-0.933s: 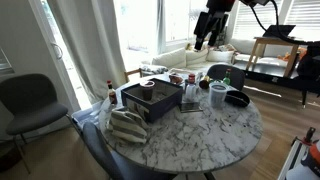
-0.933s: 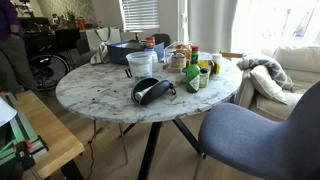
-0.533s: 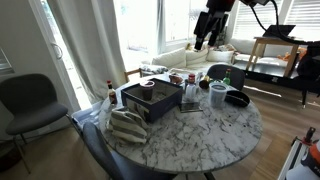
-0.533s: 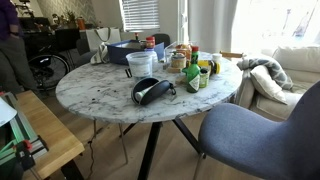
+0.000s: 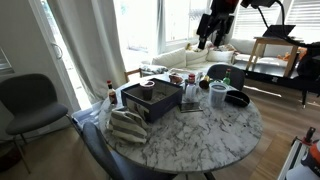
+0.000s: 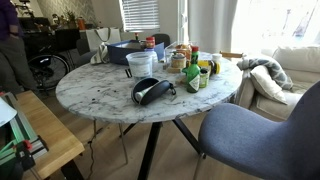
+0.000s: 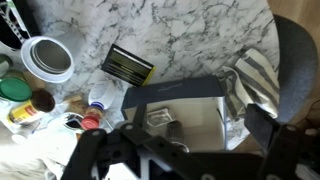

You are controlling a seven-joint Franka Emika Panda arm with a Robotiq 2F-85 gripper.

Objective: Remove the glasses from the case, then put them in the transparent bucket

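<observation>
The low black case (image 6: 150, 90) lies near the table's front edge; in an exterior view (image 5: 237, 98) it sits beside the transparent bucket (image 5: 218, 95). I cannot make out the glasses in it. The bucket also shows in an exterior view (image 6: 140, 63) and, from above, in the wrist view (image 7: 47, 58). My gripper (image 5: 209, 38) hangs high above the far side of the table, open and empty. In the wrist view (image 7: 185, 140) its fingers spread over the large dark box (image 7: 175, 100).
The round marble table (image 5: 200, 135) holds the dark box (image 5: 150, 100), bottles and jars (image 6: 195, 68), a black booklet (image 7: 128, 65) and a striped cloth (image 5: 125, 125). Red-capped bottles (image 7: 90, 120) stand by the box. Chairs (image 6: 260, 140) ring the table.
My gripper has shifted slightly to the right, still high above the table. Nothing on the table has moved.
</observation>
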